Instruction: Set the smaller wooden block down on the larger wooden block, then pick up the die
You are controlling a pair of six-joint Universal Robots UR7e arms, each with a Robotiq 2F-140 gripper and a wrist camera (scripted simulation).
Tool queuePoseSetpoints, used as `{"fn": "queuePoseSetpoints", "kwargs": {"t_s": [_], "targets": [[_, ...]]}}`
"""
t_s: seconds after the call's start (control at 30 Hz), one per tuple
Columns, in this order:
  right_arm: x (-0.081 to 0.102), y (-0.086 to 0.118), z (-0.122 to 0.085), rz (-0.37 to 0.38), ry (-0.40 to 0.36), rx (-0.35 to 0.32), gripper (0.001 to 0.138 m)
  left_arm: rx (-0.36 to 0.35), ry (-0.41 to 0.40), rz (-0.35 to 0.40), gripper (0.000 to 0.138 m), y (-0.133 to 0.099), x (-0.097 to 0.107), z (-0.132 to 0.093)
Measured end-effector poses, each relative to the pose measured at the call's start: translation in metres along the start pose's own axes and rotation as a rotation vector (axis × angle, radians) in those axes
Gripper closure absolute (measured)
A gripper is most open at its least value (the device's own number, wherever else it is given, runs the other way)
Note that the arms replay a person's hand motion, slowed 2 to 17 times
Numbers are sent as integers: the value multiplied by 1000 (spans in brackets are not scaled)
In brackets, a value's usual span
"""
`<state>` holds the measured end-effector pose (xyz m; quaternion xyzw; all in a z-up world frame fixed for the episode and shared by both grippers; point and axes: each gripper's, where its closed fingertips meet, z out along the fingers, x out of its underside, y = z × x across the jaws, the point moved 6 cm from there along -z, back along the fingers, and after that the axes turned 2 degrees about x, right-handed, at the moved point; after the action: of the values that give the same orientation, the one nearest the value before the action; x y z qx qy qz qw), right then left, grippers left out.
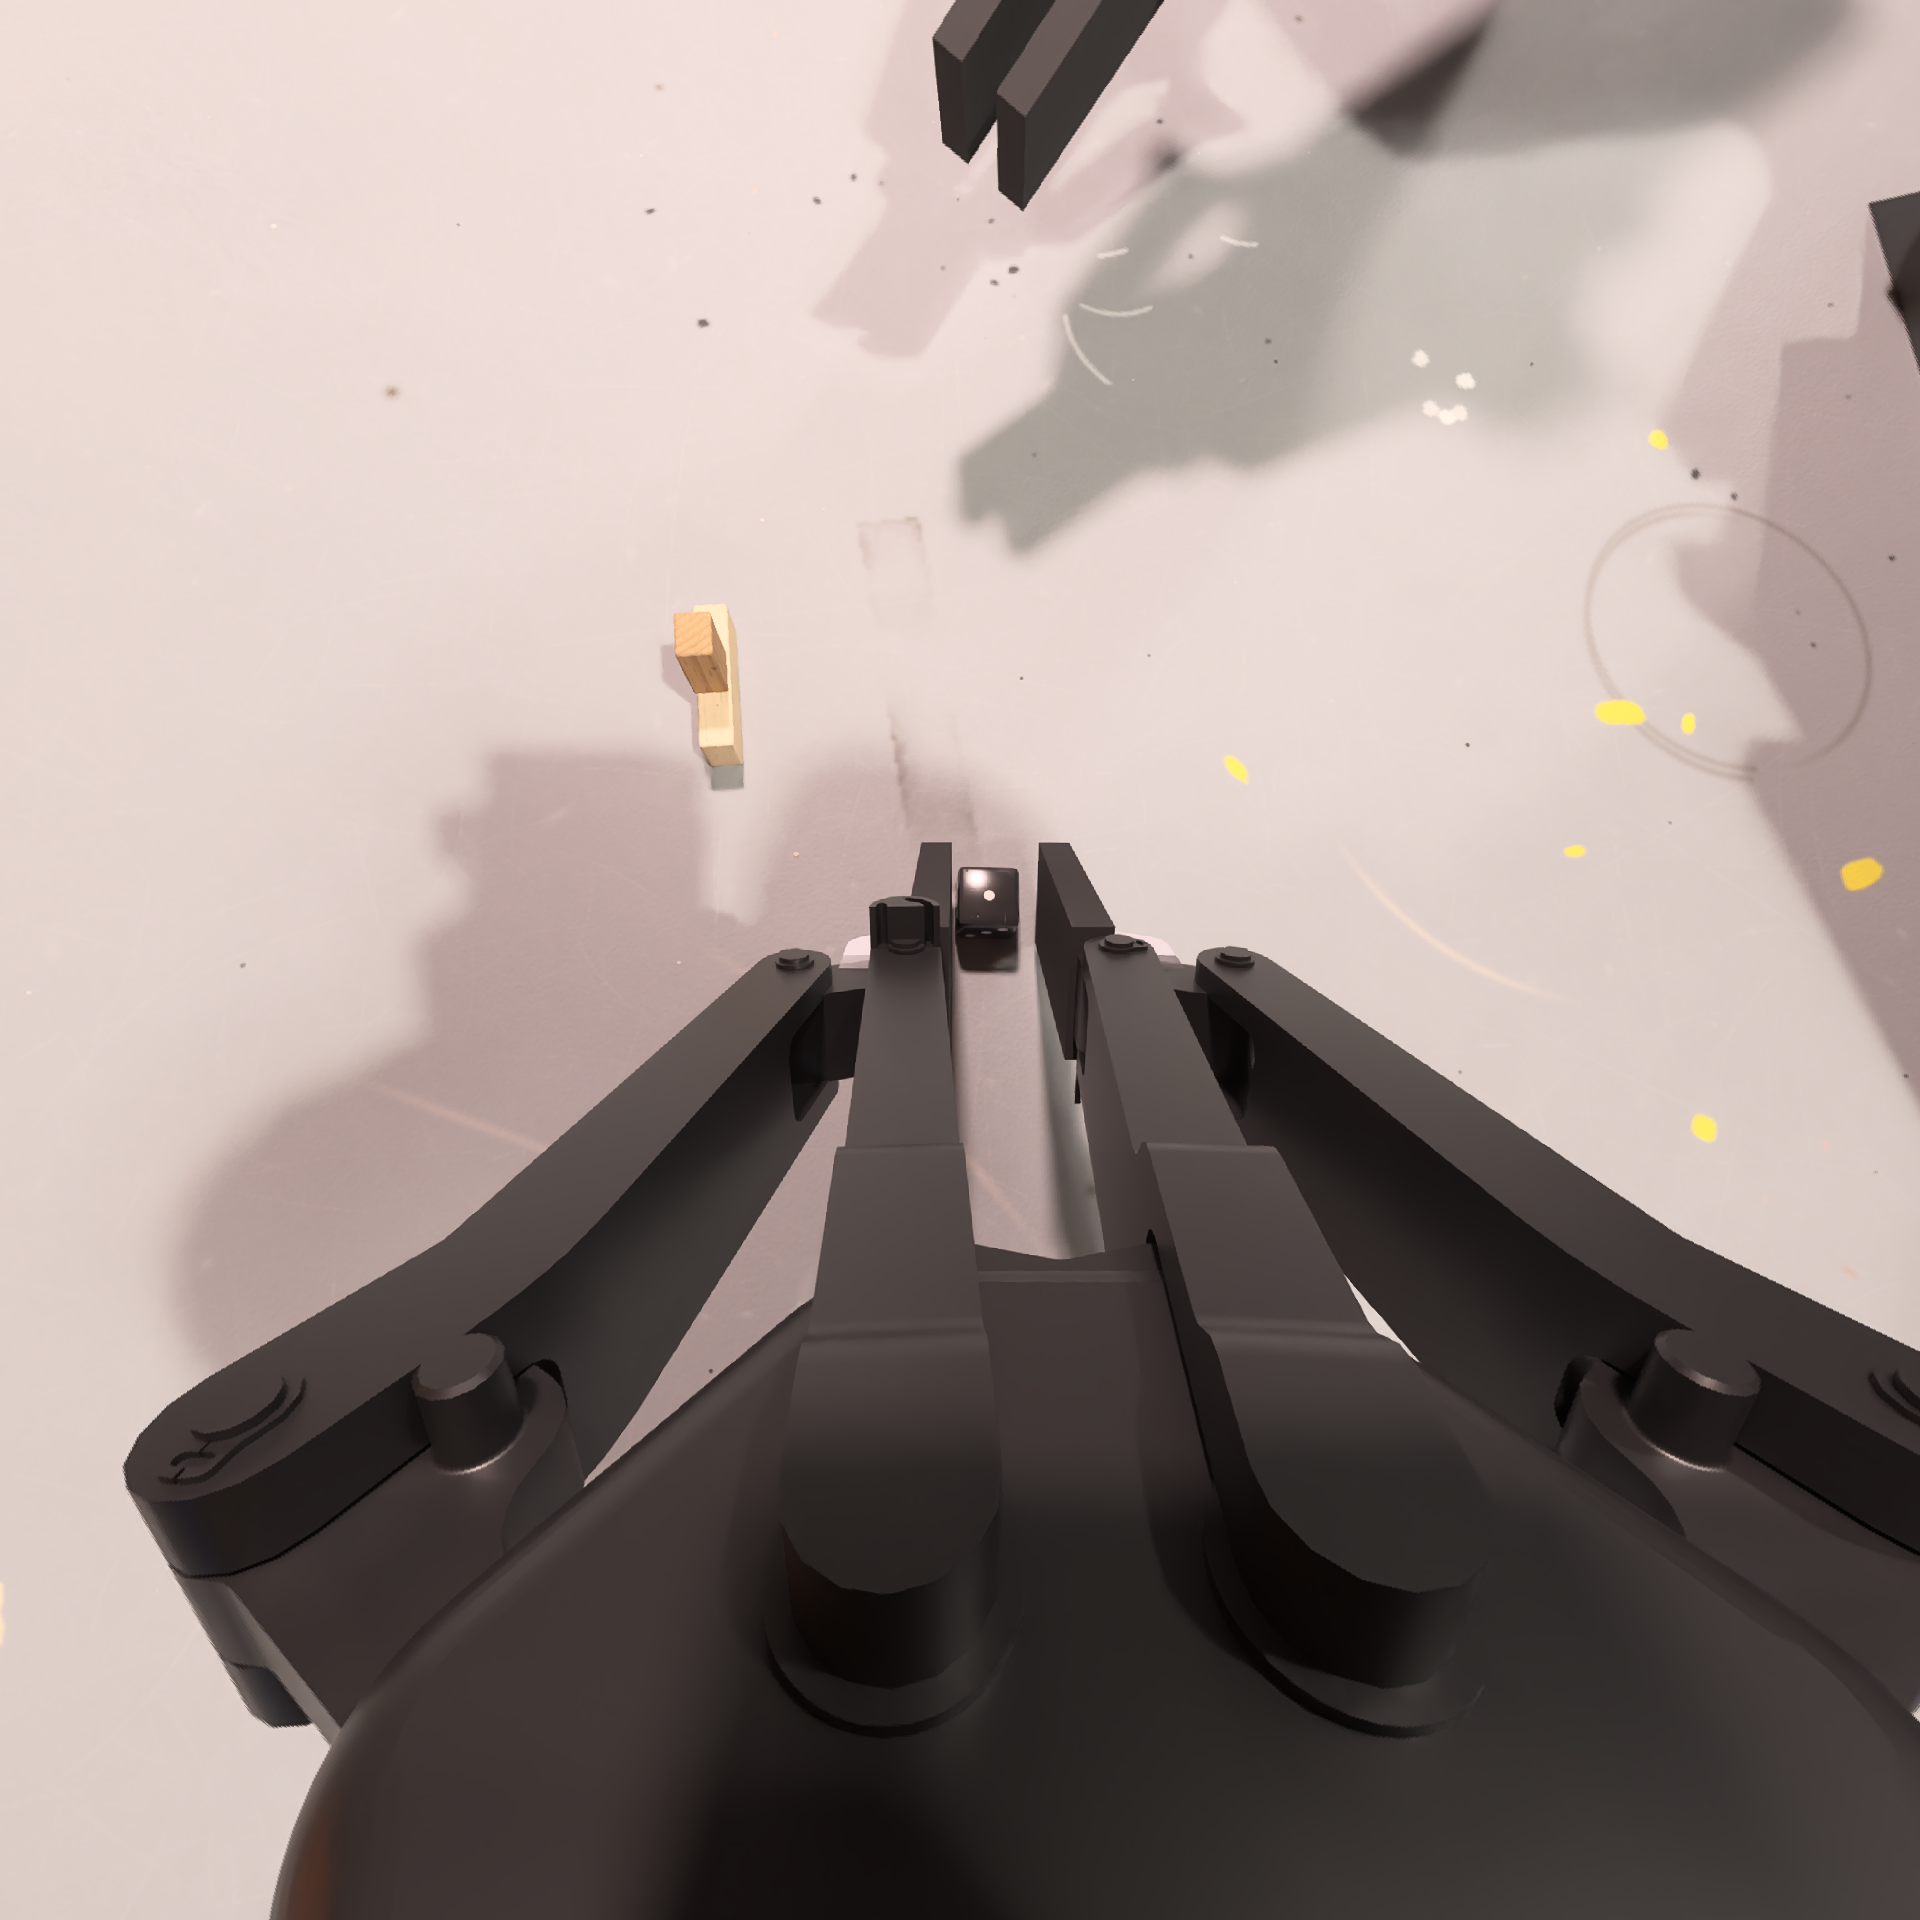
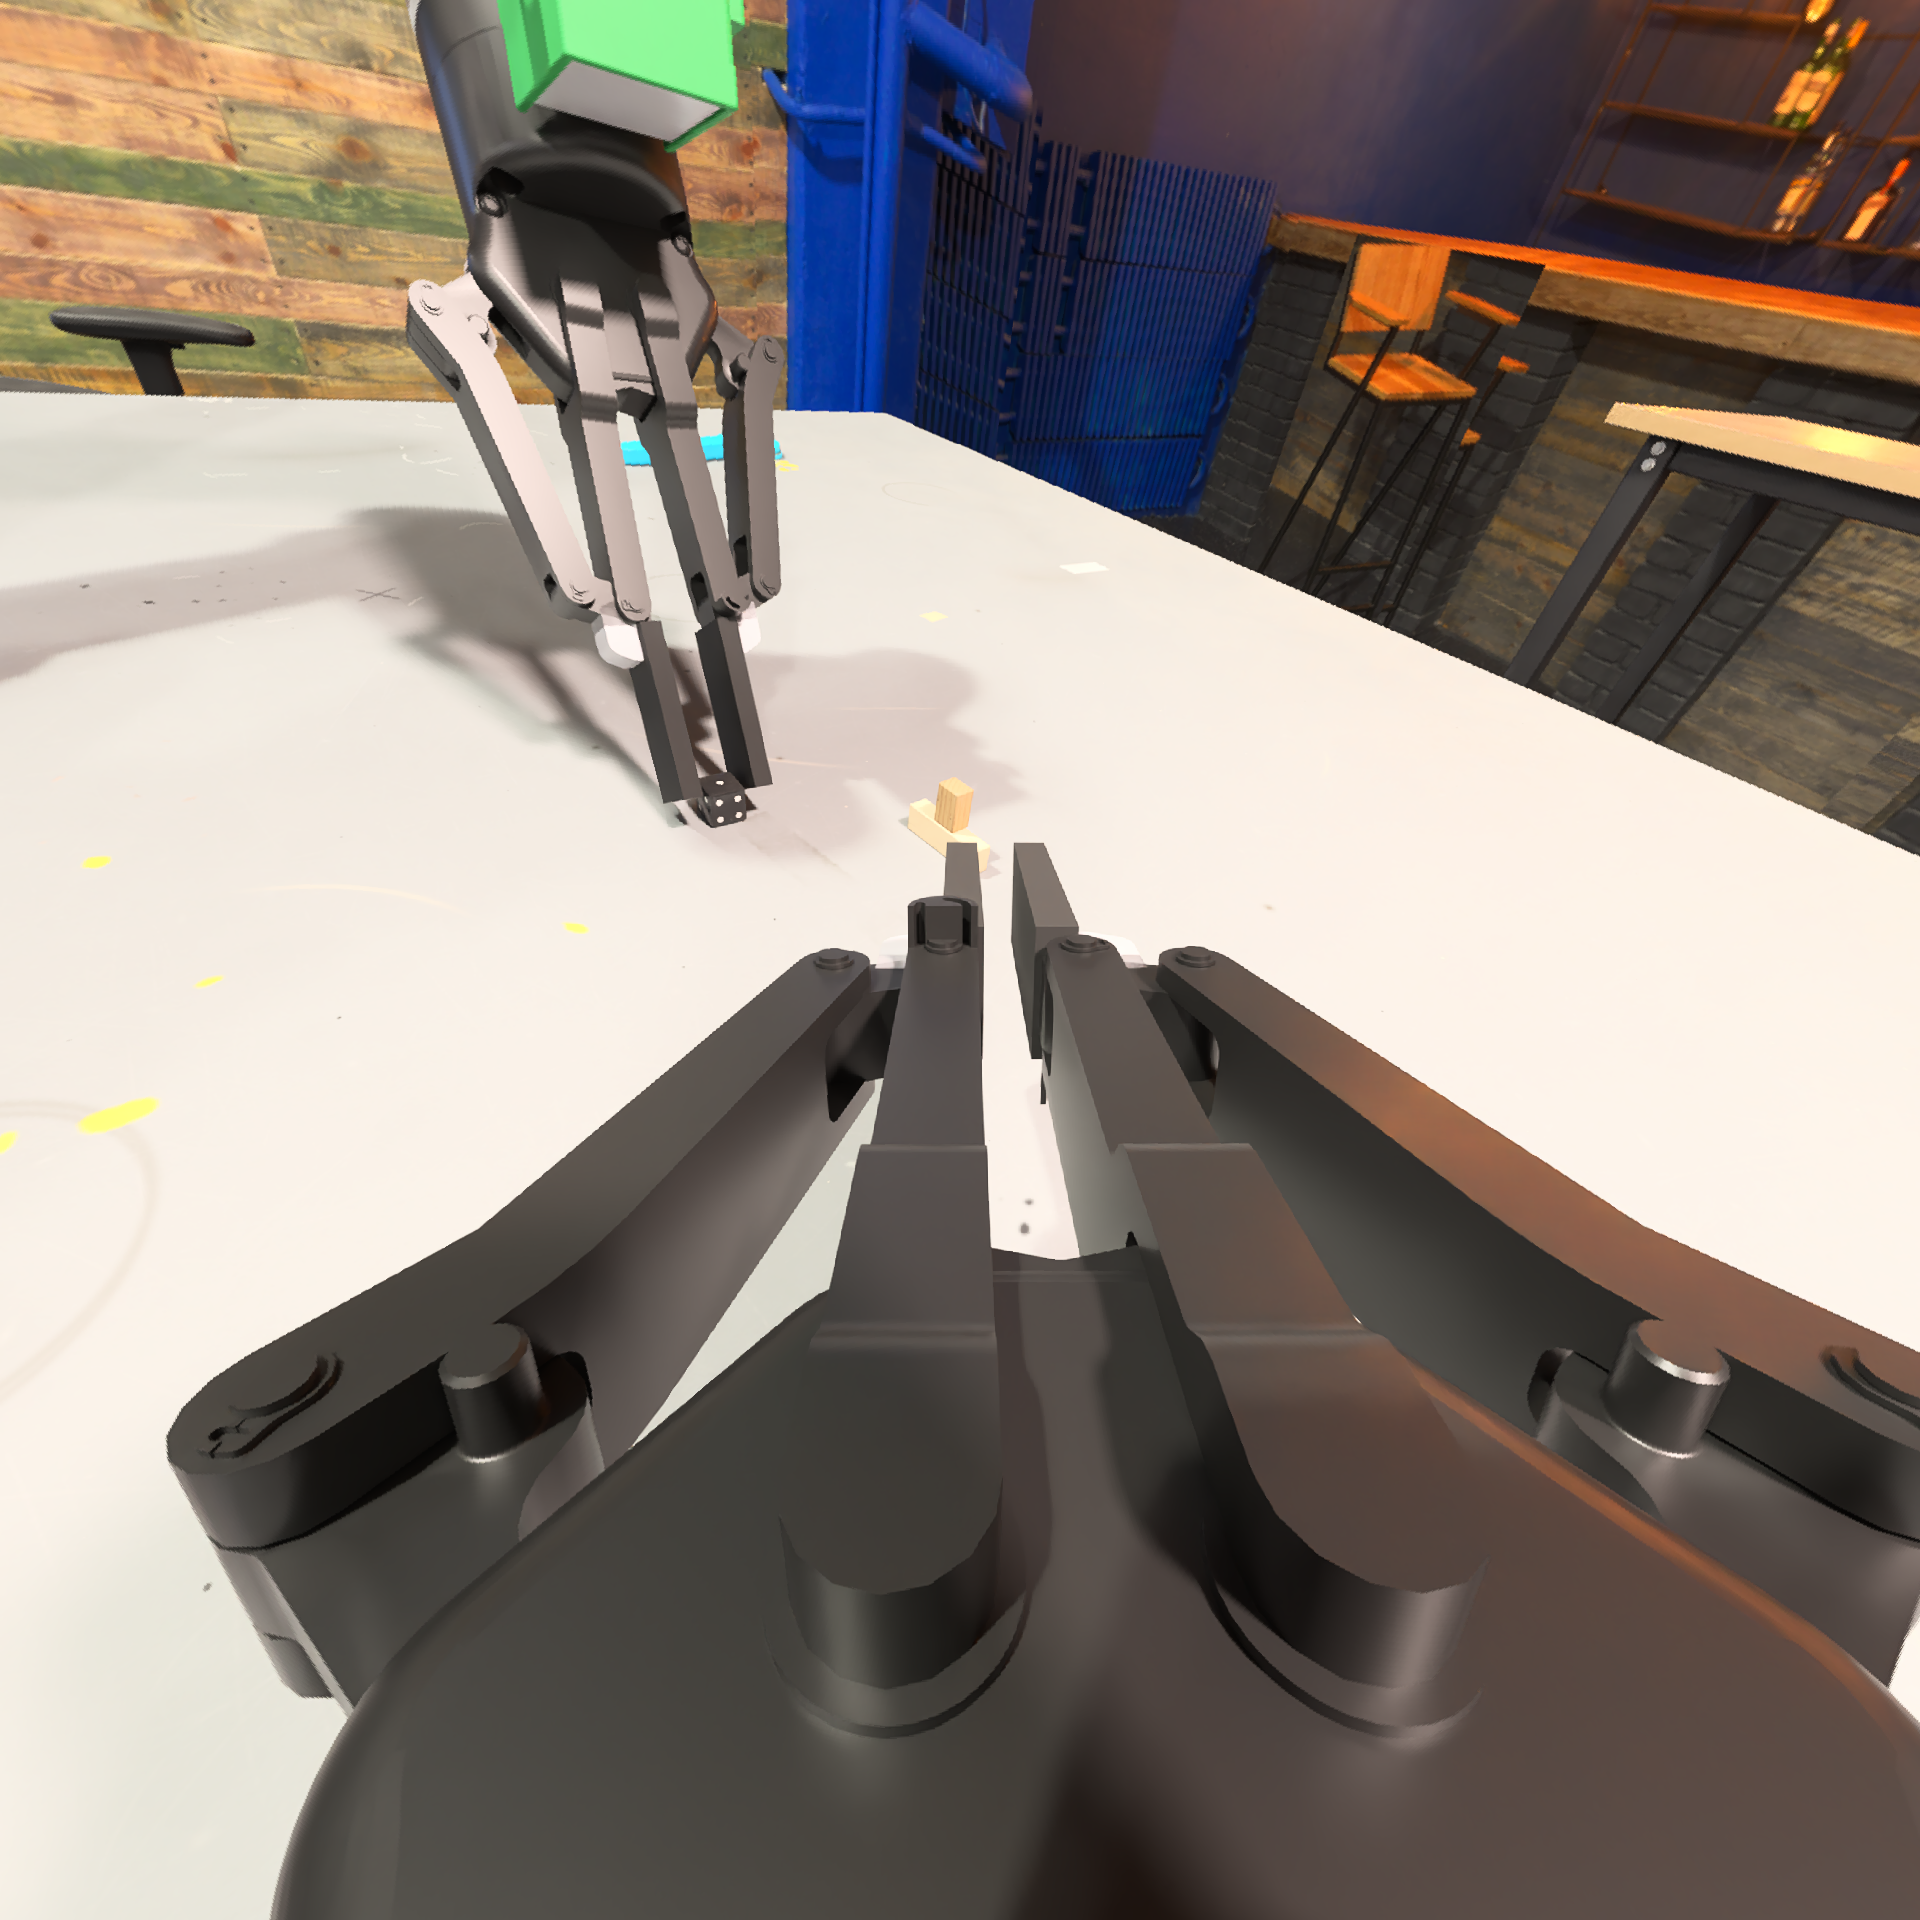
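Observation:
The black die (image 1: 985, 902) sits on the white table (image 1: 416, 416) between the fingers of my left gripper (image 1: 994, 862). The left finger touches it; a small gap shows at the right finger, so the jaws stand narrowly open around it. The right wrist view shows the same: the left gripper (image 2: 717, 795) points down with the die (image 2: 724, 805) at its tips. The smaller, darker wooden block (image 1: 698, 649) stands on the paler larger block (image 1: 719, 727), left of the die. My right gripper (image 2: 997, 878) is empty with a narrow gap, hovering just short of the stacked blocks (image 2: 954, 805).
The right gripper's fingers (image 1: 992, 135) hang at the top of the left wrist view. A flat blue object (image 2: 707, 449) lies far back on the table. The table's right edge (image 2: 1455, 665) runs diagonally, with stools and a counter beyond. Yellow specks dot the surface.

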<state>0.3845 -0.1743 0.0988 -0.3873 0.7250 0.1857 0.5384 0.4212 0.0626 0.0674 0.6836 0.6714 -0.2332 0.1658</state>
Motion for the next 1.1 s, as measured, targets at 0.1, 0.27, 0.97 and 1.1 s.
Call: {"fn": "queuePoseSetpoints", "kwargs": {"t_s": [0.1,0.27,0.97,1.1], "targets": [[0,0,0,0,1,4,130,3,-1,7,119,1,-1,2],[0,-1,-1,2,0,9,130,8,-11,8,122,1,-3,3],[2,1,1,-3,12,2,130,-7,-35,5,122,1,-5,5],[1,0,0,-1,11,4,130,-11,-35,7,122,1,-6,5]]}}
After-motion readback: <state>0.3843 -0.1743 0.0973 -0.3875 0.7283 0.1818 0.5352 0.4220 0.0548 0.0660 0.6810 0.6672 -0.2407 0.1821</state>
